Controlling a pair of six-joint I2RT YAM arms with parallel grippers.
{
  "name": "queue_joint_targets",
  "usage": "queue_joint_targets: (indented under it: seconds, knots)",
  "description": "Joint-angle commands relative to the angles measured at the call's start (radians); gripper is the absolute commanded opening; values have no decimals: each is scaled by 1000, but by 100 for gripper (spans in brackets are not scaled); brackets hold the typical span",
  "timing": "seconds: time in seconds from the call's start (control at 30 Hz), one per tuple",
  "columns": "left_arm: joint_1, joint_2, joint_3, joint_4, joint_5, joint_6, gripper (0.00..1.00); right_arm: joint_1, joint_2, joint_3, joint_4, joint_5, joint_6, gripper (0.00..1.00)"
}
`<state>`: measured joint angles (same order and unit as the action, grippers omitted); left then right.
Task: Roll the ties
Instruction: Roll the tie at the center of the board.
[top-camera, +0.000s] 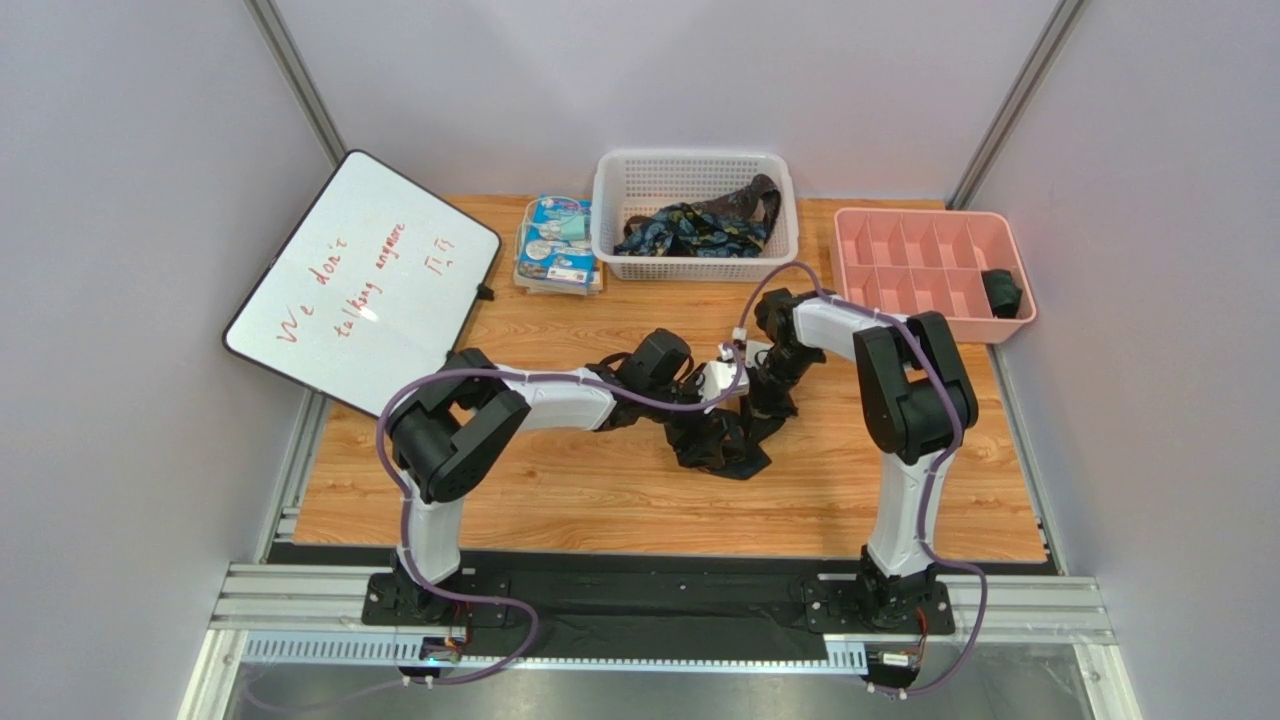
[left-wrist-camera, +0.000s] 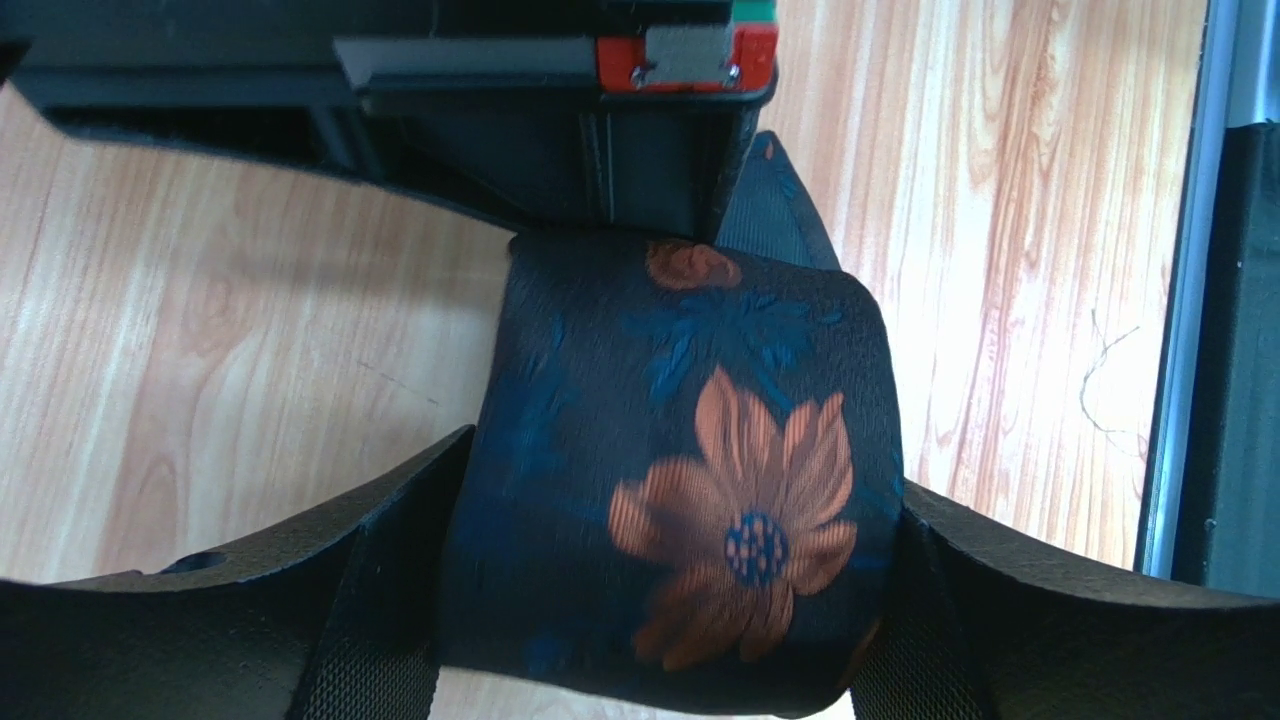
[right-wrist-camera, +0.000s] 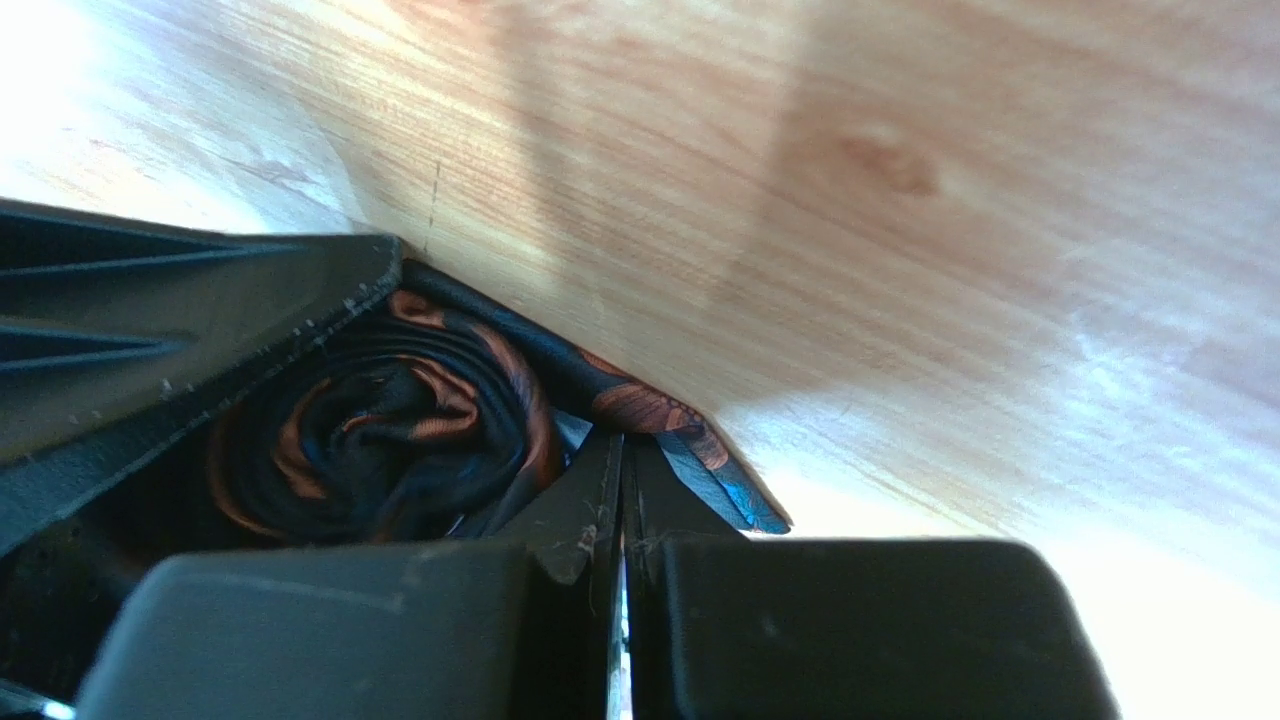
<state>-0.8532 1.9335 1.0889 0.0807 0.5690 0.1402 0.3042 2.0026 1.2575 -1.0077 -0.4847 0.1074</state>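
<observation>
A dark navy tie with orange flowers is rolled into a thick bundle (left-wrist-camera: 691, 450) and sits squeezed between my left gripper's (left-wrist-camera: 676, 600) two fingers, just above the wooden table. In the top view that left gripper (top-camera: 715, 383) meets my right gripper (top-camera: 760, 375) at mid-table, with a short flat end of the tie (top-camera: 724, 440) sticking out below them. In the right wrist view the roll (right-wrist-camera: 376, 435) shows end-on, and my right gripper (right-wrist-camera: 621, 450) is shut with its tips on the tie's loose tail (right-wrist-camera: 676, 428). More ties (top-camera: 699, 228) lie in the white basket (top-camera: 609, 225).
A pink divided tray (top-camera: 902, 240) at back right holds one rolled dark tie (top-camera: 1002, 291). A blue-white packet (top-camera: 556, 240) lies left of the basket. A whiteboard (top-camera: 361, 278) leans at the table's left edge. The right gripper's body (left-wrist-camera: 571, 105) looms just behind the roll.
</observation>
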Motion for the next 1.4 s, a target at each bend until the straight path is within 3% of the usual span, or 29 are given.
queue_joint_targets:
  seconds: [0.0, 0.03, 0.17, 0.27, 0.33, 0.53, 0.7, 0.8, 0.83, 0.97, 1.07, 1.2, 1.37]
  knots:
    - [-15, -12, -18, 77, 51, -11, 82, 15, 38, -15, 95, 215, -22, 0]
    - [-18, -7, -21, 86, 54, -7, 77, 18, 39, -12, 95, 215, -21, 0]
    - [-36, 4, -55, 77, -12, 102, 40, 18, 36, 0, 93, 198, -23, 0]
    - [-58, -5, -81, 45, -78, 189, 21, 16, 38, 19, 86, 195, -31, 0]
    - [-67, -18, -90, 8, -104, 220, 13, 18, 50, 32, 81, 196, -46, 0]
    - [-90, -85, -138, -71, -191, 279, 5, 12, 127, 117, 72, 209, -61, 0]
    - [-107, -30, -97, -186, -270, 272, 4, -87, 87, 213, -49, 39, -72, 2]
    - [-110, 18, -58, -223, -299, 245, 3, -193, 6, 220, -115, -89, -90, 23]
    - [-110, 24, -50, -223, -301, 239, 3, -218, -16, 194, -127, -116, -100, 47]
    - [-110, 45, -32, -231, -299, 196, 2, -278, -144, 51, -140, -242, -153, 100]
    - [-110, 59, -12, -251, -296, 184, 2, -275, -223, -109, -47, -275, -114, 100]
    - [-110, 62, -7, -259, -299, 171, 2, -269, -301, -272, 215, -282, 9, 100]
    - [-110, 56, -14, -257, -293, 162, 2, -240, -314, -363, 421, -201, 138, 100]
